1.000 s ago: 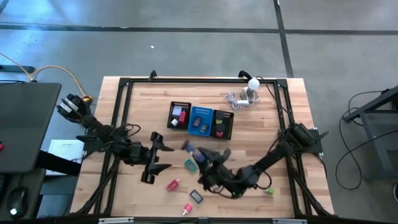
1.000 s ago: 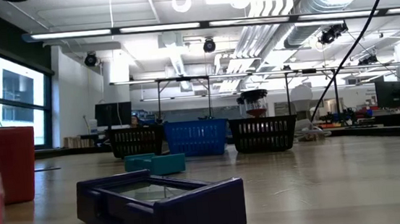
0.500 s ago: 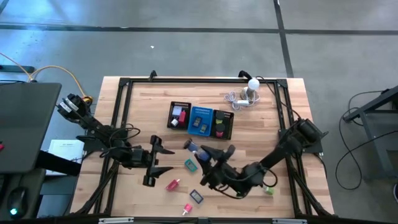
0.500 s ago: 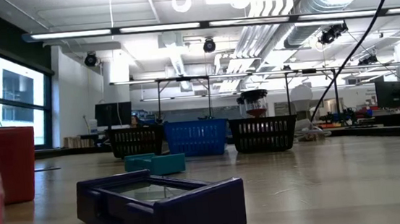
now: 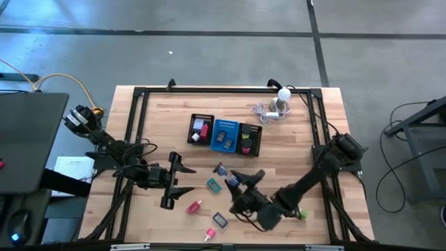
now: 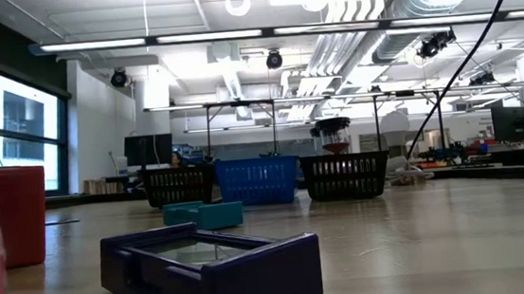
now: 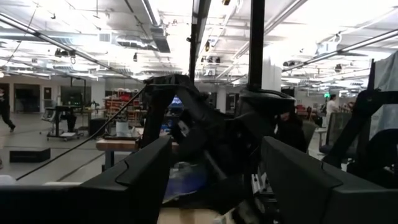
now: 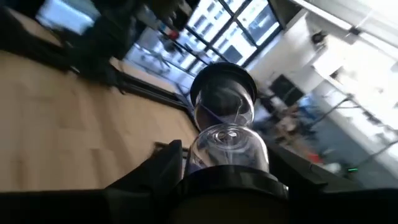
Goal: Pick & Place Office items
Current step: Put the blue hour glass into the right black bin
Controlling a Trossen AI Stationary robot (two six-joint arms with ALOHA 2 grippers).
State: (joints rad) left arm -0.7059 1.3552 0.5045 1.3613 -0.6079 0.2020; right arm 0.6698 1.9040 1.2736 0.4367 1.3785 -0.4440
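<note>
My right gripper (image 5: 237, 183) is at the table's middle, shut on a clear, hourglass-shaped spool (image 5: 223, 171) with black ends. The spool shows in the middle of the right wrist view (image 8: 225, 127). My left gripper (image 5: 187, 180) waits open to the left of it, its fingers (image 7: 140, 177) spread wide. Loose on the wood lie a teal block (image 5: 213, 185), a pink piece (image 5: 194, 206), a smaller pink piece (image 5: 210, 234), a dark blue framed block (image 5: 220, 219) and a green piece (image 5: 301, 214). The low view shows the dark blue block (image 6: 211, 266) and the teal block (image 6: 201, 214). My right gripper pinches the spool between its two fingers (image 8: 158, 171), on the clear bulb nearest the wrist (image 8: 227, 149). The other bulb and its black cap (image 8: 222, 81) stick out past the fingertips, toward the table's far left. The spool is clear of the table.
The black mesh tray with its blue middle section (image 5: 224, 135) stands beyond the grippers and holds a few pieces. The white ball-topped gadget with its cable (image 5: 281, 99) sits at the far right. A black frame (image 5: 136, 125) rims the table. Bare wood lies right of the tray.
My right gripper has carried the spool a little toward the table's right and near edge, staying shut on it, and its forearm has swung toward the near edge. My left gripper has kept still and open.
</note>
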